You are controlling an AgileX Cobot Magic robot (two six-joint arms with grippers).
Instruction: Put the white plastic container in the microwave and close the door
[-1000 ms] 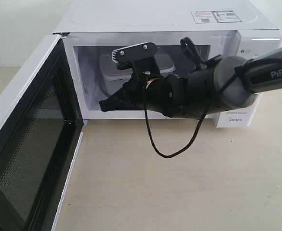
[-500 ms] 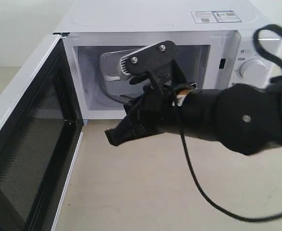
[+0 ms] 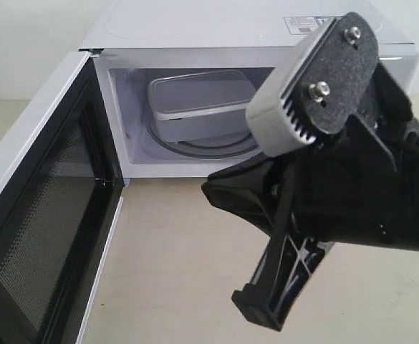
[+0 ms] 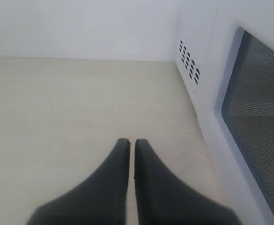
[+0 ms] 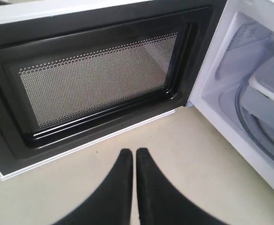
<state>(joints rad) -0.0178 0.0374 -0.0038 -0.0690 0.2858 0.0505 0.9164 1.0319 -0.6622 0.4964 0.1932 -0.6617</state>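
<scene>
Right arm has pulled back out of the cavity since 1.0 s ago and now fills the near right of the exterior view. The right gripper (image 5: 131,153) has its black fingers pressed together on nothing, above the beige tabletop (image 3: 173,251). The shallow translucent-white plastic container (image 3: 198,100) sits inside the white boxy microwave (image 3: 195,29), on the glass turntable (image 3: 195,148) (lid on). The white-framed door with its dark mesh window (image 3: 37,215) stands wide open. The left gripper (image 4: 128,142) is empty, fingers together, near the door's outer face.
</scene>
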